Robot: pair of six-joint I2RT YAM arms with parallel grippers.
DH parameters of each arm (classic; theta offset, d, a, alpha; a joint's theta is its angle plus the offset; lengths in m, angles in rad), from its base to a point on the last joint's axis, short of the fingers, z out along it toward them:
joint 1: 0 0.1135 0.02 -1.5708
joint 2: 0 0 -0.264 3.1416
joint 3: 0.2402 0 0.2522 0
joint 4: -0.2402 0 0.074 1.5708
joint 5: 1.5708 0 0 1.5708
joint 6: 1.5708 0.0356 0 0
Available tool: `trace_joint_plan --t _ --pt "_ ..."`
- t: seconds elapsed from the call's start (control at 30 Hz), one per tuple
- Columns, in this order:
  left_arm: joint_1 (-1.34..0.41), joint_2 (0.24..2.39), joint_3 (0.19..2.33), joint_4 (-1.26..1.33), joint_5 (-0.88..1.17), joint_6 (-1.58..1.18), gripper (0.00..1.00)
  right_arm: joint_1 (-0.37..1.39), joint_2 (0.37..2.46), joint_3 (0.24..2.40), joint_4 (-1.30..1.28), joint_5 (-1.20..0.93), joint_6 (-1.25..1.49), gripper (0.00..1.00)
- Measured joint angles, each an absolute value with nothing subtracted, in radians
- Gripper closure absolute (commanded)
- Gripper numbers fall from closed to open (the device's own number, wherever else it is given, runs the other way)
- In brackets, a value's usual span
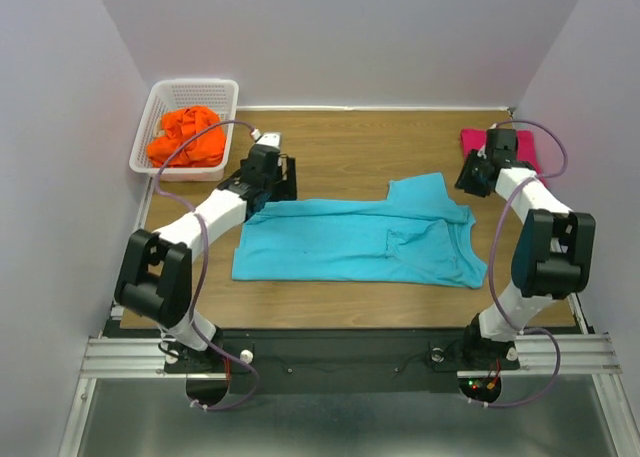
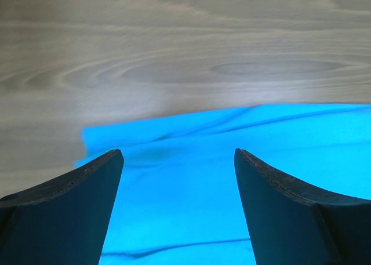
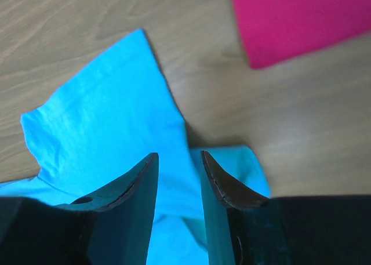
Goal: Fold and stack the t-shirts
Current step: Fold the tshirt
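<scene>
The blue shirt lies spread out in the middle of the worktop, with one part folded over. The left tool is over the blue shirt's far left corner. Its fingers are wide apart and hold nothing. The right tool is over the blue shirt's far right part, by the sleeve. Its fingers are only a little apart and grip nothing. The pink shirt lies flat past the blue shirt's far right corner. The orange shirt is bunched up in a white basket, far left of the blue shirt.
</scene>
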State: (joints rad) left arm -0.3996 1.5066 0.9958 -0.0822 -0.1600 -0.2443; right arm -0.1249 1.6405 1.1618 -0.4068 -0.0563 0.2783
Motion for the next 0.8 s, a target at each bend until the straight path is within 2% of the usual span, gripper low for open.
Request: trace_joint_plan --t 0.3,0.53,0.8 --pt "-0.582 1.860 1.407 -0.046 -0.105 -0.244 0.11 -0.065 1.882 1.314 -0.332 -0.106 0.239 0.60" --pt "-0.670 2.105 1.660 -0.035 -0.030 -0.253 0.12 -0.059 1.959 1.345 -0.292 -0.096 0.227 0.60" --pt "-0.737 2.229 1.767 0.008 0.036 -0.260 0.16 -0.059 1.991 1.367 -0.248 -0.071 0.195 0.60"
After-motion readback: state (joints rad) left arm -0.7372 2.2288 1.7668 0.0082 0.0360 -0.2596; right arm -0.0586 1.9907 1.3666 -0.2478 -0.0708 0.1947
